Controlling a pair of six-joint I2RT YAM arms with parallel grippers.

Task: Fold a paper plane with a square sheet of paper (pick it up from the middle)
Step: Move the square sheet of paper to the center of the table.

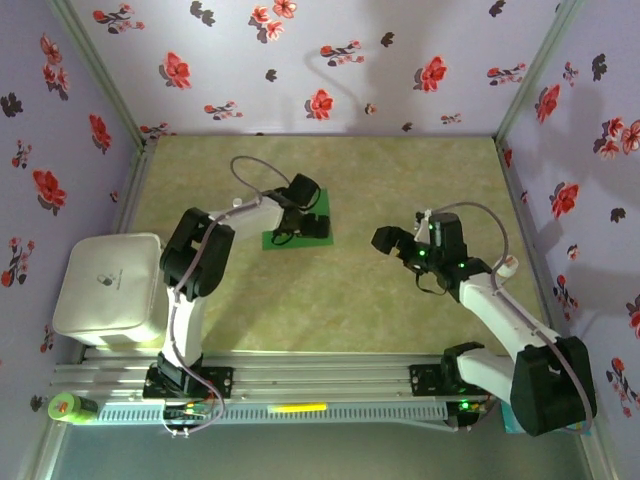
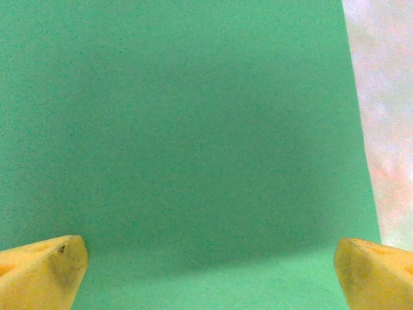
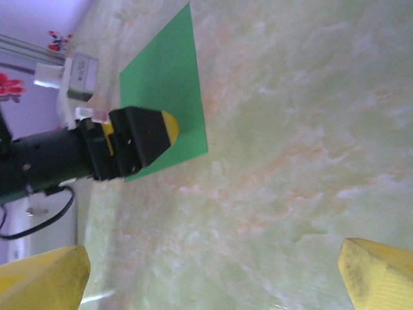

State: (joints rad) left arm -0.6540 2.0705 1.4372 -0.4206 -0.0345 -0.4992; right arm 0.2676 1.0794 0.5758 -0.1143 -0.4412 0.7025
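The square sheet of paper point(image 1: 271, 240) is bright green and lies flat on the table, left of centre. My left gripper point(image 1: 300, 226) hovers low over its middle, open, with the sheet point(image 2: 193, 129) spreading between the two yellow fingertips point(image 2: 45, 274). In the left wrist view nothing sits between them at the left gripper point(image 2: 210, 261). My right gripper point(image 1: 395, 243) stands open to the right of the sheet, over bare table. In the right wrist view the right gripper point(image 3: 213, 278) faces the sheet point(image 3: 168, 71) and the left gripper point(image 3: 143, 137) resting over it. The paper plane is out of view.
A white box point(image 1: 110, 290) sits at the left edge beside the left arm. A small green item point(image 1: 70, 407) lies at the near left corner by the rail point(image 1: 300, 375). Flowered walls point(image 1: 300, 60) close in three sides. Marbled table point(image 1: 330, 310) spreads between the arms.
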